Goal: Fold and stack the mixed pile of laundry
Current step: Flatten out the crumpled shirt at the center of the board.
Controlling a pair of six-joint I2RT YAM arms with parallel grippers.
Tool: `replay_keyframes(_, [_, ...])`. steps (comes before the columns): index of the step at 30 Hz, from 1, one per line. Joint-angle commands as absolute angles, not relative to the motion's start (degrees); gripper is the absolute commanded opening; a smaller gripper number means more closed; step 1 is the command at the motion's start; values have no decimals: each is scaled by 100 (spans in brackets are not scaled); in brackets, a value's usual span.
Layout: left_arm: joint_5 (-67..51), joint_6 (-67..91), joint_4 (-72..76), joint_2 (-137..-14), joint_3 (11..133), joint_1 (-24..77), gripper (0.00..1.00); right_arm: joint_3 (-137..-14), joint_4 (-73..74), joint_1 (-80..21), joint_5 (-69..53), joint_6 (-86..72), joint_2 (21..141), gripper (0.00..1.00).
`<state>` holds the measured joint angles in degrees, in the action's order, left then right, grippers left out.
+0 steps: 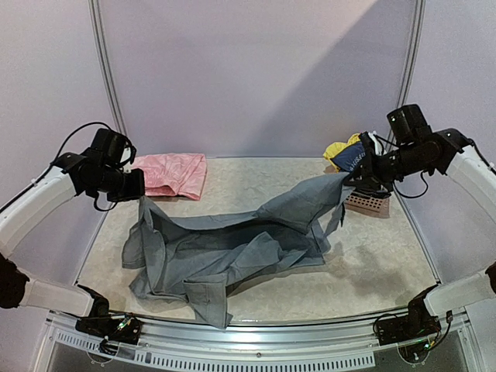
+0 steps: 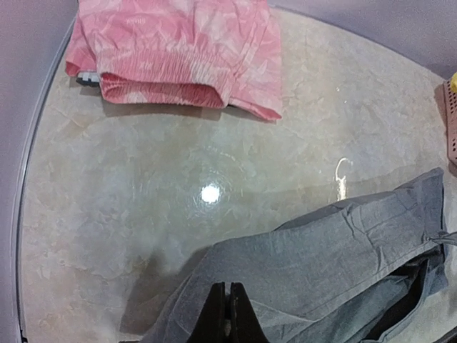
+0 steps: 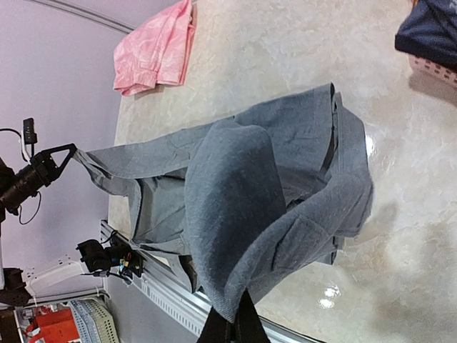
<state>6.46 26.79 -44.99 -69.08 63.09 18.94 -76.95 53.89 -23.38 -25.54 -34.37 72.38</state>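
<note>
The grey shirt (image 1: 225, 248) hangs stretched between both grippers, its lower part crumpled on the table. My left gripper (image 1: 141, 186) is shut on one edge of it at the left; in the left wrist view the closed fingertips (image 2: 229, 294) pinch grey cloth (image 2: 321, 250). My right gripper (image 1: 353, 180) is shut on the opposite edge at the right; the right wrist view shows grey fabric (image 3: 243, 200) draping from the shut gripper (image 3: 235, 314). A navy top (image 1: 350, 157) and a yellow piece (image 1: 337, 149) sit in the pink basket (image 1: 370, 204). The green tee is hidden.
A folded pink garment (image 1: 172, 173) lies at the back left, also in the left wrist view (image 2: 178, 50). The pink slatted basket stands at the back right, just behind my right gripper. The table's front edge (image 1: 248, 325) runs close below the shirt.
</note>
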Motion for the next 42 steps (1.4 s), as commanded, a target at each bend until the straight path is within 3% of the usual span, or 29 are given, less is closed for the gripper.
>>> replay_keyframes(1, [776,2609,-4752,-6772,6784,1834,0,-8582,6169,-2272,-2318,-3028,7443,0])
replay_keyframes(9, [834,2525,-5048,-6648,7454,1831,0,-10146,6669,-2276,-2344,-2723,7765,0])
replay_keyframes(22, [617,2322,-5056,-6278,8436,1831,0,-11680,6464,-2273,-3115,-2486,7771,0])
replay_keyframes(29, [-421,2205,-4619,-5866,8781,1830,0,-12349,5884,-2275,-3757,-2347,7401,0])
replay_keyframes(42, [-1760,1815,-4527,-5766,10403,1831,0,-13929,5070,-2274,-3361,-1685,6888,0])
